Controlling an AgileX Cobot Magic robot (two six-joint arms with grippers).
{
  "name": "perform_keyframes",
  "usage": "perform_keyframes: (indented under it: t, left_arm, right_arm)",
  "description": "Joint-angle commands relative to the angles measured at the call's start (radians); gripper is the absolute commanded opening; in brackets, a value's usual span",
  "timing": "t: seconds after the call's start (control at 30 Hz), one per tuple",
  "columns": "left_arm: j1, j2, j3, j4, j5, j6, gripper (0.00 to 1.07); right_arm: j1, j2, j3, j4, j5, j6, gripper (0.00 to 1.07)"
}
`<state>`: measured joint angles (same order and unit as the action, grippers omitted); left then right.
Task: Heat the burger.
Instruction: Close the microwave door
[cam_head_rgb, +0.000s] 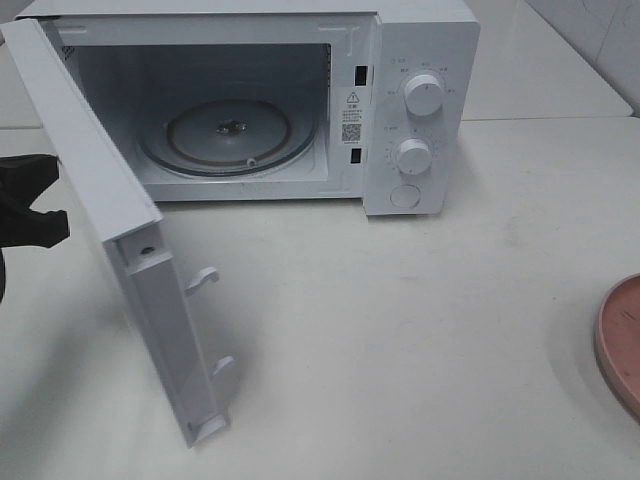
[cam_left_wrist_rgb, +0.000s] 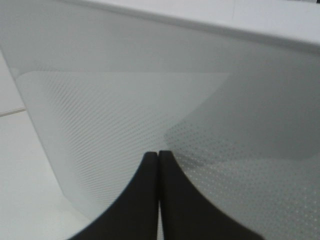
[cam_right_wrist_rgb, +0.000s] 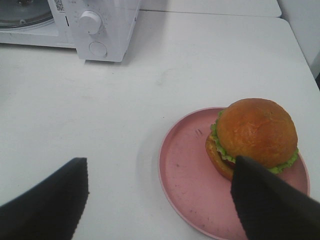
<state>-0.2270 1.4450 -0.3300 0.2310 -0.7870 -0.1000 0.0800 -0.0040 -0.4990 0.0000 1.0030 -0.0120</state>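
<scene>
Exterior high view. The microwave (cam_head_rgb: 300, 100) stood at the back of the white table (cam_head_rgb: 420, 340) with its door (cam_head_rgb: 110, 220) swung fully open, exposing the glass turntable (cam_head_rgb: 230, 135) in the empty cavity. The left gripper (cam_head_rgb: 30, 205) was a dark shape at the frame's left edge, just beside the outer face of the door. Only a sliver of the pink plate (cam_head_rgb: 622, 340) showed at the right edge; the burger itself lay outside this view.

Left wrist view. The left gripper (cam_left_wrist_rgb: 158, 165) had its two fingers pressed together with nothing between them, their tips close to the dotted door panel (cam_left_wrist_rgb: 150, 110); contact could not be confirmed.

Right wrist view. The right gripper (cam_right_wrist_rgb: 159, 195) was spread wide and empty, one finger over bare table and the other overlapping the plate's near side. The burger (cam_right_wrist_rgb: 255, 135) sat on the pink plate (cam_right_wrist_rgb: 190, 175), toward the edge farther from the microwave (cam_right_wrist_rgb: 100, 25), well apart from the oven.

The burger was judged light, soft and stacked: its domed bun would dent and its layers could slide under a hard squeeze. A gentle grip across the bun's sides, low enough to include the bottom half, appeared best.
</scene>
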Motion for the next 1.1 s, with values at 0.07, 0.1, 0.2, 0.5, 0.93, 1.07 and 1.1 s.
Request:
perform_keyframes:
  t: [0.07, 0.1, 0.2, 0.5, 0.93, 1.07, 1.1]
  left_arm:
    - [-0.042, 0.033, -0.036, -0.02, -0.021, -0.006, 0.0]
    - [-0.065, 0.051, -0.055, -0.031, -0.021, -0.006, 0.0]
    - [-0.102, 0.076, -0.082, -0.055, -0.019, -0.008, 0.0]
    - [-0.261, 0.169, -0.195, -0.326, -0.013, 0.077, 0.0]
    - [-0.452, 0.332, -0.402, -0.728, -0.013, 0.291, 0.0]
    - [-0.497, 0.399, -0.491, -0.843, -0.013, 0.377, 0.0]
    - [-0.497, 0.399, -0.491, -0.843, -0.013, 0.377, 0.0]
  right_arm:
    - [-0.009, -0.027, 0.003, 0.0, -0.006, 0.0, 0.76]
    - [-0.009, -0.027, 0.003, 0.0, -0.006, 0.0, 0.76]
    - [-0.009, -0.027, 0.003, 0.0, -0.006, 0.0, 0.76]
    - [-0.009, -0.027, 0.003, 0.0, -0.006, 0.0, 0.76]
    - [-0.009, -0.027, 0.003, 0.0, -0.006, 0.0, 0.76]
    - [-0.009, -0.027, 0.003, 0.0, -0.006, 0.0, 0.76]
    - [-0.009, -0.027, 0.003, 0.0, -0.006, 0.0, 0.76]
